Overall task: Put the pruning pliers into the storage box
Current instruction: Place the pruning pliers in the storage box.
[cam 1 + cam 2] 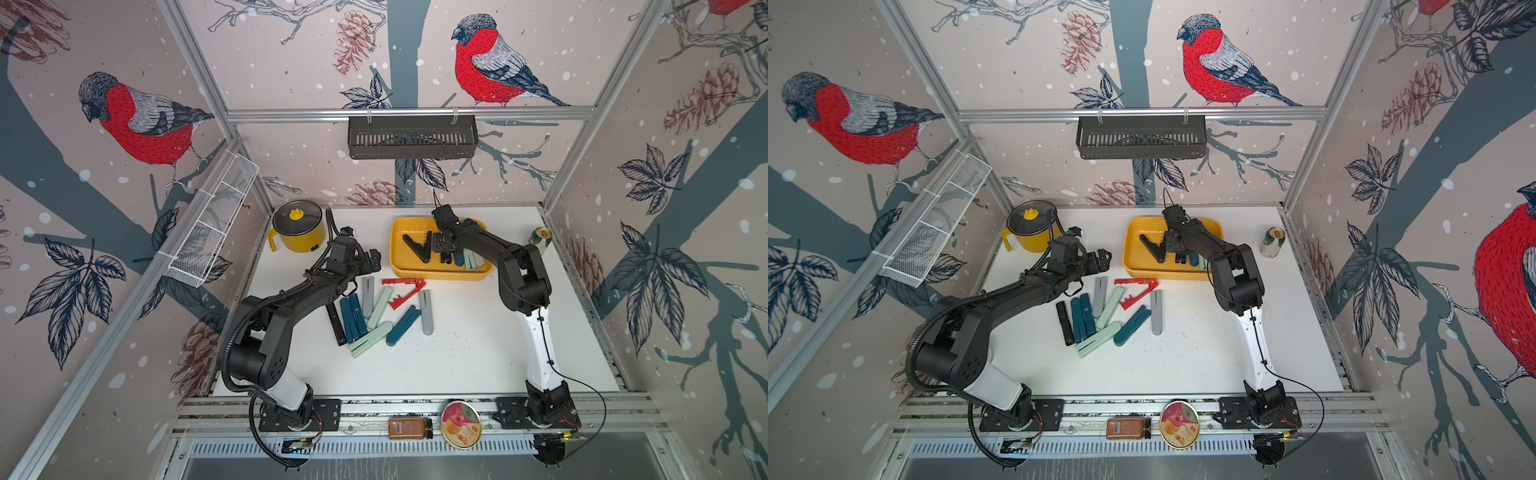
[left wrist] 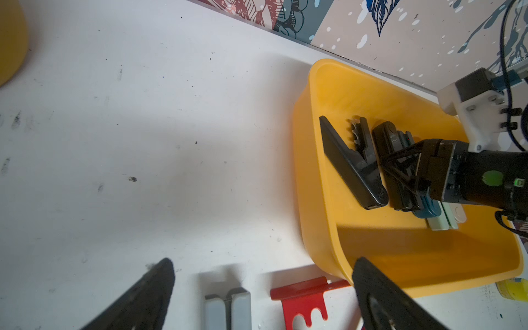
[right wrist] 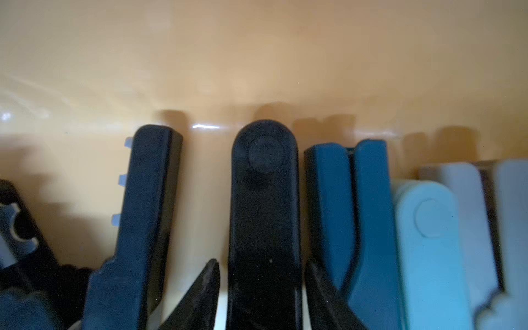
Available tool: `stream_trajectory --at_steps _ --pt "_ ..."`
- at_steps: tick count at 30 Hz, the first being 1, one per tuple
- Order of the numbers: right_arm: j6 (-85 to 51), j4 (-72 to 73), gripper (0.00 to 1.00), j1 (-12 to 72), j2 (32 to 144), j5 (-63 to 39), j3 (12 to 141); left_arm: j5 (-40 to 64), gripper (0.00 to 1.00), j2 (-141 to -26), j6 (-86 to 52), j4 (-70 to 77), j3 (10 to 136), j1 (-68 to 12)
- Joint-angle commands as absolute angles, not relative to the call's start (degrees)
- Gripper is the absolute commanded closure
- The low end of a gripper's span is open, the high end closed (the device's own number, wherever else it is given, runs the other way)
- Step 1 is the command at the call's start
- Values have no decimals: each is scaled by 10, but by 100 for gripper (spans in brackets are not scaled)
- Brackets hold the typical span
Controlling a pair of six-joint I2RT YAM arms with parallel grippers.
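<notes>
The yellow storage box (image 1: 398, 266) (image 1: 1128, 259) (image 2: 314, 200) stands at the back of the table. Several pruning pliers lie in it: a black V-spread one (image 1: 419, 246) (image 2: 351, 165), a closed black one (image 3: 264, 200), a teal one (image 3: 357, 214) and a mint one (image 3: 428, 243). My right gripper (image 1: 444, 250) (image 1: 1177, 250) (image 3: 261, 264) is down inside the box, open, its fingers astride the closed black one with a gap on each side. More pliers (image 1: 374, 316) (image 1: 1100, 316) lie loose mid-table. My left gripper (image 1: 374, 259) (image 1: 1104, 257) (image 2: 263, 265) hangs open over a grey one (image 2: 227, 308) and a red one (image 2: 303, 300).
A round yellow pot (image 1: 297, 226) stands at the back left and a can (image 1: 540, 239) at the back right. A black slotted rack (image 1: 411, 137) hangs on the rear wall, a white mesh basket (image 1: 216, 220) on the left wall. A jar (image 1: 409, 428) and a tin (image 1: 460, 424) lie on the front rail.
</notes>
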State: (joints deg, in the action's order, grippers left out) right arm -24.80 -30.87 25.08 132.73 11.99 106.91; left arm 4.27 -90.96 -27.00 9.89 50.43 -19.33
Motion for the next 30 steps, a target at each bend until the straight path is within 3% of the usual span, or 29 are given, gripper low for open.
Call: stream_trajectory --at_steps 1,12,30 --pt "-259 -313 49 252 1310 130 1069 44 2 -906 -266 103 504 -193" --pt "-254 -313 56 264 1299 147 1068 49 2 -908 -267 105 508 -193" --pt "-237 -342 61 266 1328 234 1094 57 2 -910 -268 105 508 -193"
